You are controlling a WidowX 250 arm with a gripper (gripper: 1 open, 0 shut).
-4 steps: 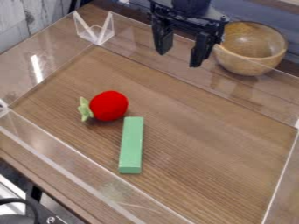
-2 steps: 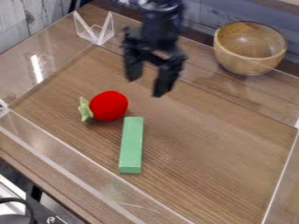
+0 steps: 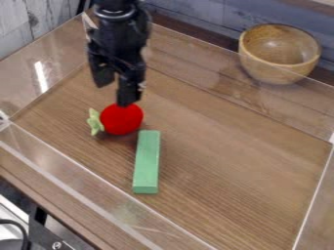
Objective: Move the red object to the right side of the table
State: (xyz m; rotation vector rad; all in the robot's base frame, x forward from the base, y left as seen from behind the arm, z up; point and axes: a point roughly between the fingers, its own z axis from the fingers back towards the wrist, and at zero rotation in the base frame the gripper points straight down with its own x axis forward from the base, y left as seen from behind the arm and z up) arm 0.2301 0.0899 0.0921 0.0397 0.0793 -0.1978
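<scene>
Red object [image 3: 123,119], unlabelled, on table [image 3: 235,146] beneath gripper [image 3: 113,86], fingers apart.

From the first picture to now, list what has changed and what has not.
The gripper moved from the far side near the wooden bowl leftward and down, and now hangs open just above the red object. Nothing has been grasped. The red object, green block and bowl stayed put.
</scene>
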